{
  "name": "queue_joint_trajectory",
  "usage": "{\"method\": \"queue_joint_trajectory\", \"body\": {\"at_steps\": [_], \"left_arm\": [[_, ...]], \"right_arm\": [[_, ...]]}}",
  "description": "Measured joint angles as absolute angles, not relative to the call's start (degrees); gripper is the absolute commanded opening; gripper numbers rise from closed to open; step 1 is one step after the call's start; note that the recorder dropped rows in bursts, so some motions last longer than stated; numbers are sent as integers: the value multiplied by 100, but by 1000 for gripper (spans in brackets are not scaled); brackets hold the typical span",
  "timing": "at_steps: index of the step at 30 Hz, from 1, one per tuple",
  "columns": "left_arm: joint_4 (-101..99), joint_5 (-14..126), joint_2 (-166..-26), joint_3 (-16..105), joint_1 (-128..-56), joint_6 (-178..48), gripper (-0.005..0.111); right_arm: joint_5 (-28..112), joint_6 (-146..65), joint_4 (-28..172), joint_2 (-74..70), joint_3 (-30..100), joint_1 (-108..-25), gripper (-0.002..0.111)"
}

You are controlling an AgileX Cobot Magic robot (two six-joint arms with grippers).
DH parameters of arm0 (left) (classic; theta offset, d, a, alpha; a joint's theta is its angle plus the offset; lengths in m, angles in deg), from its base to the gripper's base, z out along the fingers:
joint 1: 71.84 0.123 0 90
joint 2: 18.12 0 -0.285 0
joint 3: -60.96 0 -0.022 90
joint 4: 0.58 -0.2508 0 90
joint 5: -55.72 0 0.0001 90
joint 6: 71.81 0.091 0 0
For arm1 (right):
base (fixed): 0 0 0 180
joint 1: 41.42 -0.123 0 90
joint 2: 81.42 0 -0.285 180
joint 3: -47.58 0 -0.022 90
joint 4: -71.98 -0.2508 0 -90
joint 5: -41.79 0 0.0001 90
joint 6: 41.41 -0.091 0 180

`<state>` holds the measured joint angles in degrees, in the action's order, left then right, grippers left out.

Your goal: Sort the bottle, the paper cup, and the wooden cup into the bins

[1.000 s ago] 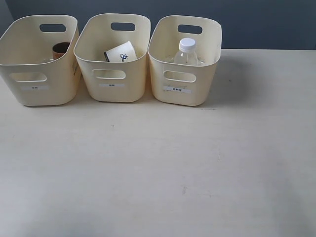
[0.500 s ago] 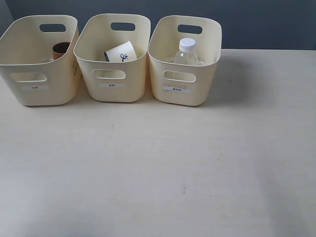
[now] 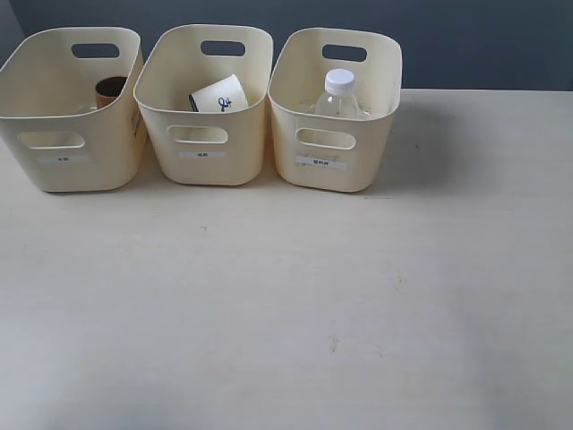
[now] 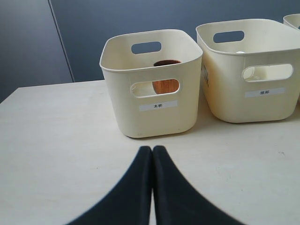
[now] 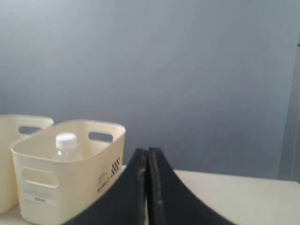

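Three cream bins stand in a row at the table's back. The left bin (image 3: 72,107) holds the wooden cup (image 3: 109,90), also seen through the handle hole as the wooden cup (image 4: 165,84). In the middle bin (image 3: 206,107) the paper cup (image 3: 219,95) lies tilted. The bottle (image 3: 338,94) stands upright in the right bin (image 3: 336,112); its white cap shows on the bottle (image 5: 66,145). Neither gripper shows in the exterior view. My left gripper (image 4: 152,150) is shut and empty, in front of the left bin (image 4: 150,89). My right gripper (image 5: 147,152) is shut and empty beside the right bin (image 5: 65,173).
A pale wooden table (image 3: 286,305) stretches in front of the bins. A dark blue-grey wall (image 3: 466,40) rises behind them. The middle bin (image 4: 253,70) stands close beside the left one in the left wrist view.
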<state>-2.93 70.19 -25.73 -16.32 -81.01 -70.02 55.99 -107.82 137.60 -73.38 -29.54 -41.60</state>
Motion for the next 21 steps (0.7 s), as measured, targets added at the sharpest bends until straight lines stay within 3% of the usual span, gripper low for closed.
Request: {"method": "queue_joint_trajectory", "body": {"at_steps": [4,13,18,21], "left_arm": [[-293,7019,-2573,-1632,-8101,-7002,0],[-293,7019,-2573,-1632,-8101,-7002,0],[-293,7019,-2573,-1632,-8101,-7002,0],[-293,7019,-2573,-1632,-8101,-7002,0]], "right_arm": [[5807,-8746,11716,-7338,-2954,-4229,-1],[5425,-8360,11011,-7338,-2954,-4267,-1],[4878,-5190,7689,-7338,-2954,-4432,-1],[4395,-4103,6859,-7338,-2954,-4461,-1]]}}
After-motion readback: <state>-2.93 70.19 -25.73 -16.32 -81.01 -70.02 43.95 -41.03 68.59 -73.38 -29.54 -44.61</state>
